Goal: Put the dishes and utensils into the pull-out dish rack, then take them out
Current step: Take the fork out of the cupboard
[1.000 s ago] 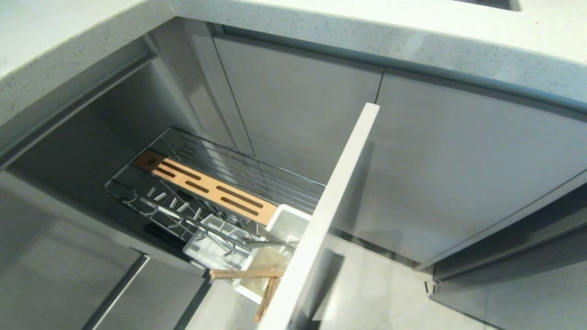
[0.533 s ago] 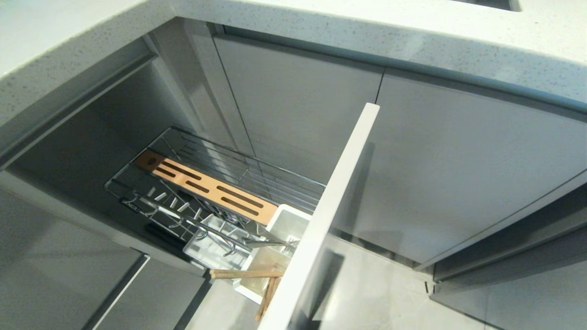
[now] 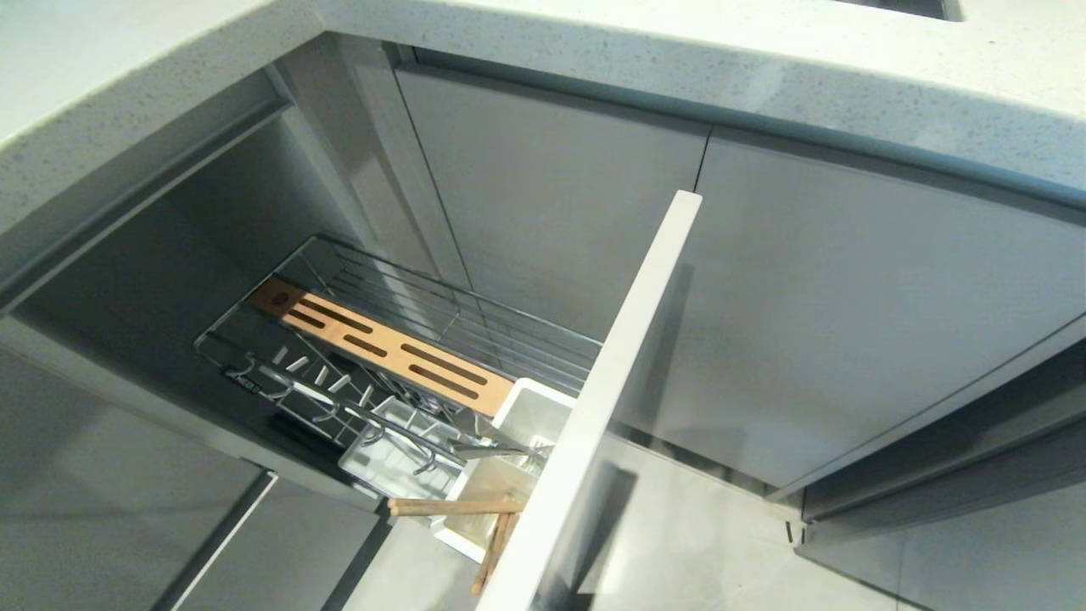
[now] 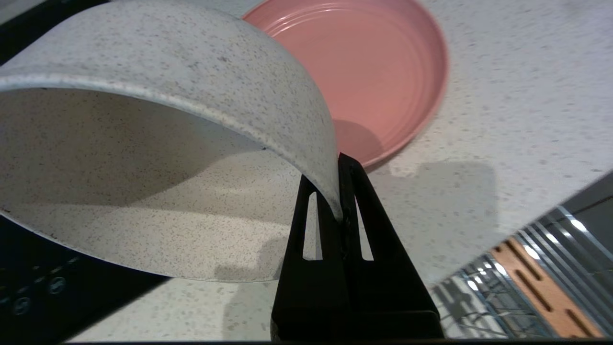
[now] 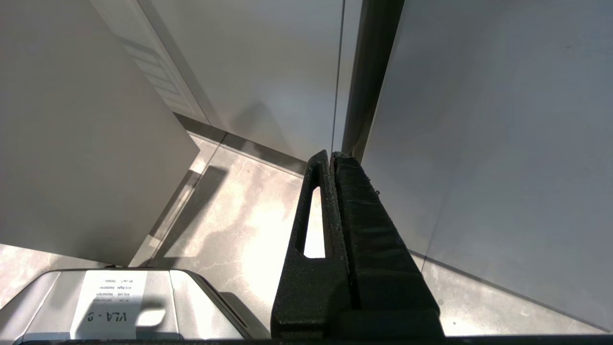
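My left gripper [image 4: 341,191] pinches the bowl [image 4: 167,120] by its rim above the countertop [image 4: 503,96] beside the plate [image 4: 373,72] — unloading step, I judge — next it needs setting down on the countertop, right gripper [image 5: 331,160] parked, pressed together.

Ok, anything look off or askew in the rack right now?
Yes: the chopsticks in the caddy are splayed, one lying across its edge, the other hanging out toward the floor. The rest of the rack looks orderly.
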{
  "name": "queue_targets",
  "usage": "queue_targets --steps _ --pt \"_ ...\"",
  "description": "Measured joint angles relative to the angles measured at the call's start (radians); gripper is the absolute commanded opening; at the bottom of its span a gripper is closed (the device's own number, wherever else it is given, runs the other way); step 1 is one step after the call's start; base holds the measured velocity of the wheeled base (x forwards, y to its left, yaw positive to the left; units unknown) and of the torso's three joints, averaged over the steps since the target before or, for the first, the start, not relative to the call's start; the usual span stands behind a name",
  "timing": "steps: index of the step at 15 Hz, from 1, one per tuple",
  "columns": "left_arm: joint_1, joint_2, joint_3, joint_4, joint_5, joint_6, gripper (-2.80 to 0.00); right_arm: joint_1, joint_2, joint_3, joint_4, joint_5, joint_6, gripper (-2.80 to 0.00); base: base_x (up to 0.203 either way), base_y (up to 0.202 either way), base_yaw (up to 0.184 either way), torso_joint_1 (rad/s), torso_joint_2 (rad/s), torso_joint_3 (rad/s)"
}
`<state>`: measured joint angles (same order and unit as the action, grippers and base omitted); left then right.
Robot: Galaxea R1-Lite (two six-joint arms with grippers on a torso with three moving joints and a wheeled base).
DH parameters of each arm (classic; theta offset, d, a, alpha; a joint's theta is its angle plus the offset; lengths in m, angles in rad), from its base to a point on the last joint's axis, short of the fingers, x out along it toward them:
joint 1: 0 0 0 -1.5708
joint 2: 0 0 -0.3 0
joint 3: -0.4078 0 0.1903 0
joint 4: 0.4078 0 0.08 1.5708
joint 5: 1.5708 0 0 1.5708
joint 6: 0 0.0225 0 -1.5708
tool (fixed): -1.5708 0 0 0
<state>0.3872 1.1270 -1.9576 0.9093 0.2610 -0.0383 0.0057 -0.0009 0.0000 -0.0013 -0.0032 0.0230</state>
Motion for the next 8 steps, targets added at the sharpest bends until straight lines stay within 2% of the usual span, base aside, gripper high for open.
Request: queue_targets --steps 4,8 --pt "-0.001 0.071 -0.007 -0.015 0.018 0.018 -2.8 0.0 0.0 0.0 0.0 0.0 0.0 -2.8 0.0 0.0 0.0 0.0 0.0 0.0" --pt "-0.001 0.168 -0.007 -0.077 0.016 0.017 -2.8 0.0 0.0 0.0 0.0 0.0 0.0 -2.8 0.0 0.0 0.0 0.0 0.0 0.0"
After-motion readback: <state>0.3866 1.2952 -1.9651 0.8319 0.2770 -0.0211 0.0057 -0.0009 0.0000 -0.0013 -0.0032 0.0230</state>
